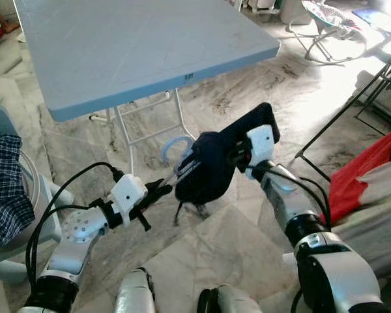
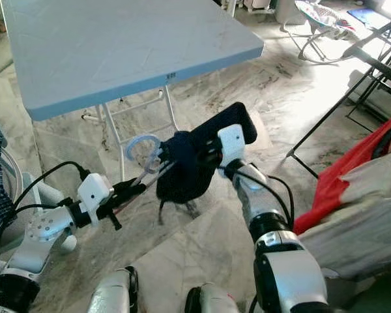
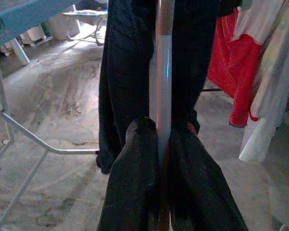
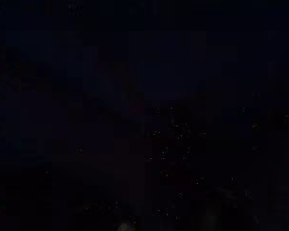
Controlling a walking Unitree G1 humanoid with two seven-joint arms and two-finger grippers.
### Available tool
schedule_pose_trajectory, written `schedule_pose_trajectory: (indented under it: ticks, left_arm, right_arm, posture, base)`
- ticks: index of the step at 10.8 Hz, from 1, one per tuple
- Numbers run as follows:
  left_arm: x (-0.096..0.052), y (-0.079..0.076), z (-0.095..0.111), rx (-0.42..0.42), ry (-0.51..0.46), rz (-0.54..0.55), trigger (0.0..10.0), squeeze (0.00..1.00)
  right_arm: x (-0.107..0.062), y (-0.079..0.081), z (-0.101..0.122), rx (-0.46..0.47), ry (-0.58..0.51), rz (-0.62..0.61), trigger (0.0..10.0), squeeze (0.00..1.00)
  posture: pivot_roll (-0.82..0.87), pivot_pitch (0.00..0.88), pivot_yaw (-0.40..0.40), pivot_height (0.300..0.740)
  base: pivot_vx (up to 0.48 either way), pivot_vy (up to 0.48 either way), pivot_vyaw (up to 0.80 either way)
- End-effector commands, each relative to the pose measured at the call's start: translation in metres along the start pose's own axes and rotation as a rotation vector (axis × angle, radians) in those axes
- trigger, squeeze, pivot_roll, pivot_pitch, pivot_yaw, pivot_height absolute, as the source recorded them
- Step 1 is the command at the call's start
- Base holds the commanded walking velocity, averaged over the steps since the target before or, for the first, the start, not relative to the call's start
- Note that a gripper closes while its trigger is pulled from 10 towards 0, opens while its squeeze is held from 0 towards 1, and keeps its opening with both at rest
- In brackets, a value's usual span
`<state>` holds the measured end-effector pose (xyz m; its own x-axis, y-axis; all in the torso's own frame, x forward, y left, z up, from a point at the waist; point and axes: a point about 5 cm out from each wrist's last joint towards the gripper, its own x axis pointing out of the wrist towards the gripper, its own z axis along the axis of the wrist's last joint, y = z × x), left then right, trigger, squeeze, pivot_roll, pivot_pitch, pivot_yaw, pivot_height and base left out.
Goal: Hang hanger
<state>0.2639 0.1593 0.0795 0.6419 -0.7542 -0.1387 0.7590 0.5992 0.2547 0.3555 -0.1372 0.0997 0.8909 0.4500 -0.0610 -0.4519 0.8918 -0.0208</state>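
A pale blue hanger with its hook [image 1: 174,147] carries a dark navy garment [image 1: 212,163], held in the air between both arms over the marble floor. My left gripper [image 1: 160,190] is shut on one end of the hanger's bar [image 3: 163,96], its fingers [image 3: 135,183] pinching the bar from both sides. My right gripper [image 1: 238,156] is pushed into the garment from the other side. The right wrist view is almost black.
A blue-grey folding table [image 1: 150,59] on white legs [image 1: 127,140] stands just beyond the hanger. At the right a black drying rack [image 1: 342,114] holds a red cloth [image 1: 358,176] and pale garments. A plaid cloth [image 1: 6,189] lies at the left, a baby bouncer [image 1: 326,26] far back.
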Motion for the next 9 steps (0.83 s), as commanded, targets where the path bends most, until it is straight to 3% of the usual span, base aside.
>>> schedule_pose_trajectory:
  ticks: [1, 4, 9]
  left_arm:
    - [0.002, 0.0, 0.004, 0.019, -0.023, -0.002, 0.0, 0.0]
    - [0.0, 0.001, -0.001, 0.023, 0.001, 0.011, 0.0, 0.0]
    - [-0.001, -0.001, -0.005, 0.036, 0.023, 0.018, 0.0, 0.0]
  right_arm:
    - [0.0, -0.01, 0.006, 0.025, -0.021, -0.057, 0.0, 0.0]
    - [-0.003, -0.029, 0.019, 0.078, -0.099, -0.199, 0.0, 0.0]
    - [-0.007, -0.055, 0.05, 0.041, -0.238, -0.395, 0.0, 0.0]
  posture:
    - [0.06, 0.088, -0.091, 0.74]
    - [0.06, 0.089, -0.09, 0.74]
    - [0.06, 0.092, -0.095, 0.74]
  base:
    - [0.0, 0.0, 0.0]
    - [0.0, 0.0, 0.0]
    - [0.0, 0.0, 0.0]
